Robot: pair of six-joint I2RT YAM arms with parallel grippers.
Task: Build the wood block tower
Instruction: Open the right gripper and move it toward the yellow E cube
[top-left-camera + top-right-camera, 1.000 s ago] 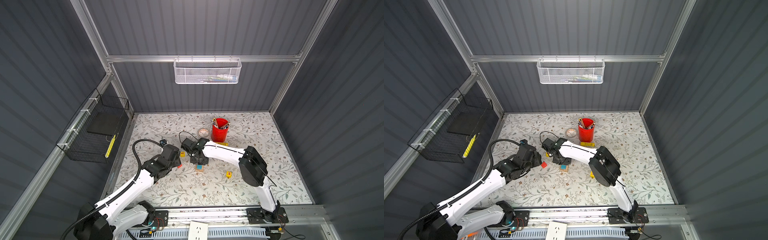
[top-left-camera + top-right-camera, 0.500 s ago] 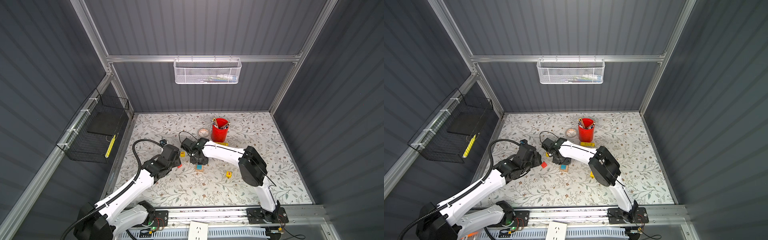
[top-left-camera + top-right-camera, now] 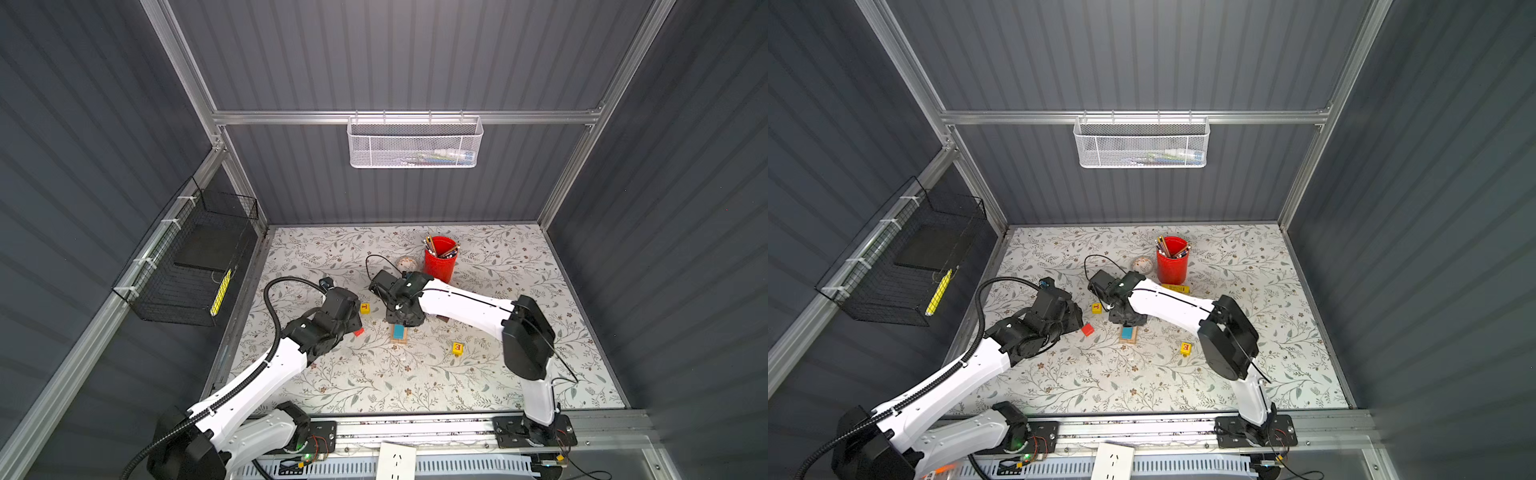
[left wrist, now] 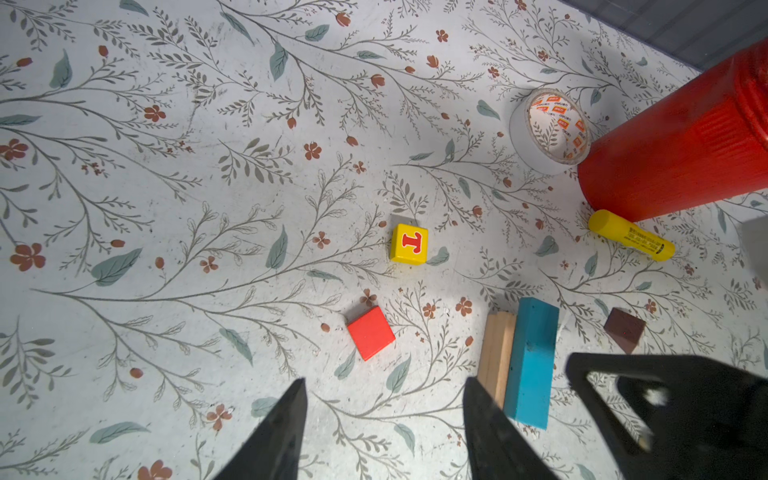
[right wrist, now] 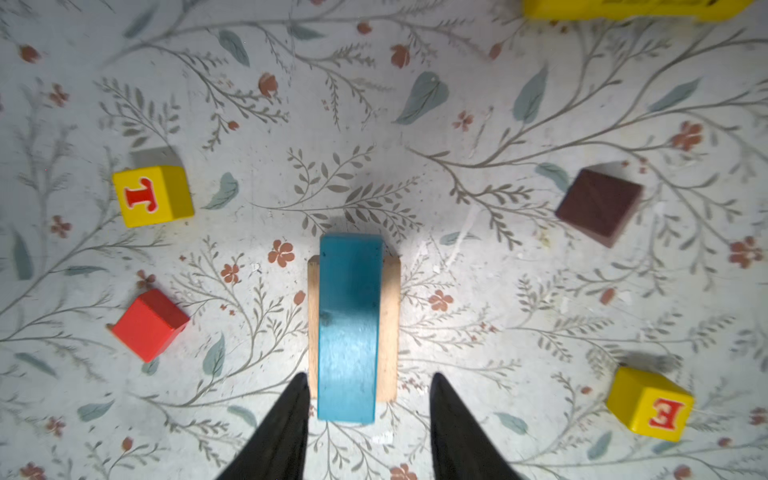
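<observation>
Right gripper (image 5: 369, 375) fingers apart, straddling end of teal bar (image 5: 349, 324) atop tan bars (image 5: 389, 316) (no grip evident). Left gripper (image 4: 384, 380) fingers spread, empty, near red cube (image 4: 370, 332).

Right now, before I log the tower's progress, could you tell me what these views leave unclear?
- Count of tan bars: the teal bar covers them in the right wrist view; only one side shows in the left wrist view.
- Yellow tube: cut off by the picture edge in the right wrist view.
- White mesh basket contents: too small behind the mesh in both top views.
</observation>
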